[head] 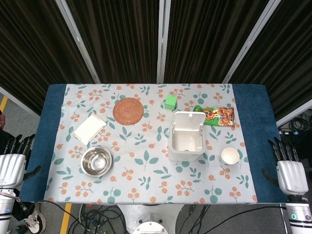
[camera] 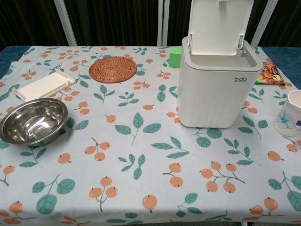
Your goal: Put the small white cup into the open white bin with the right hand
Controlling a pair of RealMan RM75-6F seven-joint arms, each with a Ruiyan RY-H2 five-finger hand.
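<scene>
White cup [head: 229,156] stands upright beside open bin [head: 186,138].

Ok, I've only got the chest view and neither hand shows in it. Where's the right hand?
Observer: The right hand is beyond the right edge of the table, holding nothing, apart from the cup.
Operator: And the left one?
Observer: The left hand is off the left edge, also holding nothing.
Operator: My view crops the cup. Is it upright?
Observer: Yes, mouth up, standing right of the bin without touching it.
</scene>
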